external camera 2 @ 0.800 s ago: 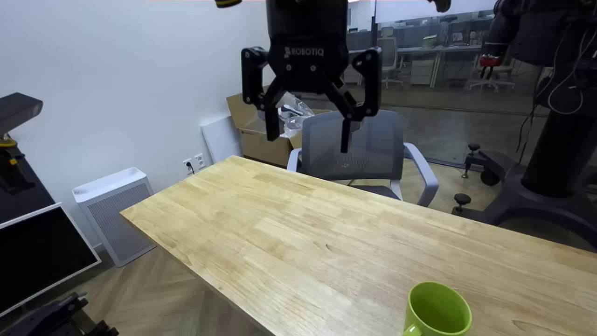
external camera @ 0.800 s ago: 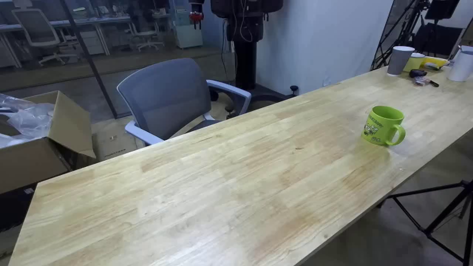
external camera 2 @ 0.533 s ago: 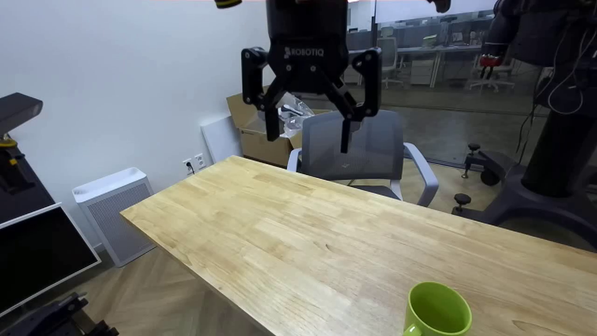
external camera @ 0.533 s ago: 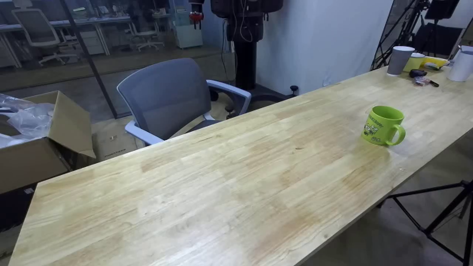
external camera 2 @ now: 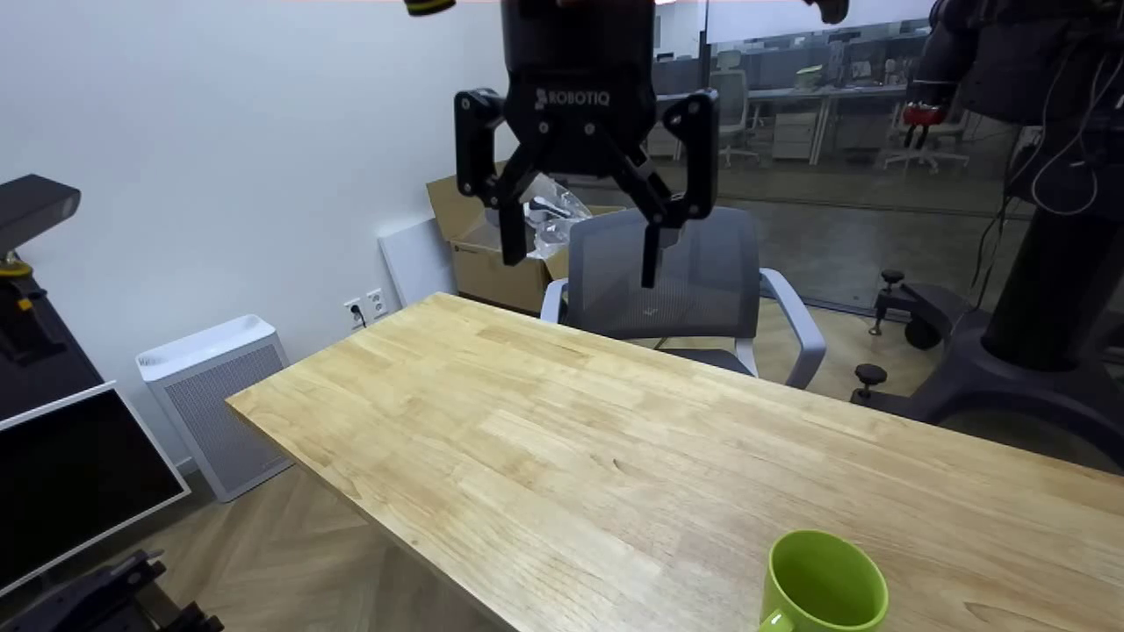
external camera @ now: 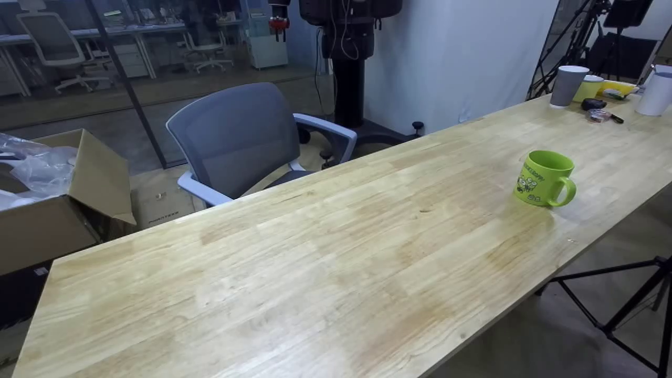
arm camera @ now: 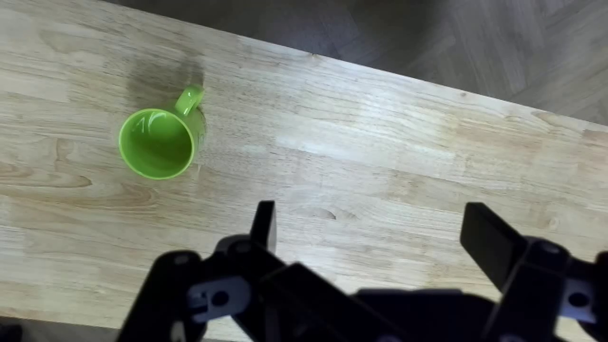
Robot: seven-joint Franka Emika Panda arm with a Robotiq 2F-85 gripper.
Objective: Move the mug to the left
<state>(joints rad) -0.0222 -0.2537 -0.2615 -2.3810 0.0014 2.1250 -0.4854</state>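
Tool [external camera 2: 580,274] is hanging near the centre in an exterior view, well above the worktop [external camera 2: 527,421], fingers [external camera 2: 651,256] standing wide apart and gripping nothing. To its right the lime-green mug [external camera 2: 825,581] is standing upright on the worktop, well clear of the fingers. Wrist view: the mug is sitting up and to the left of the tool, outside the span of the fingers, its handle [arm camera: 189,99] angling toward the nearer worktop edge, its long axis running vertical. Judgement: no grasp is happening yet; the coming move is probably turning on sideways travel to the mug, then descent.

Writing: white "ROBOTIQ" is showing on the tool's body. Print on a floor carton [external camera: 165,203] is appearing, too small for sure reading. Mug lettering [external camera: 534,172], above cartoon figures [external camera: 526,185], is seeming to read "KEROPPI", start and end unclear.
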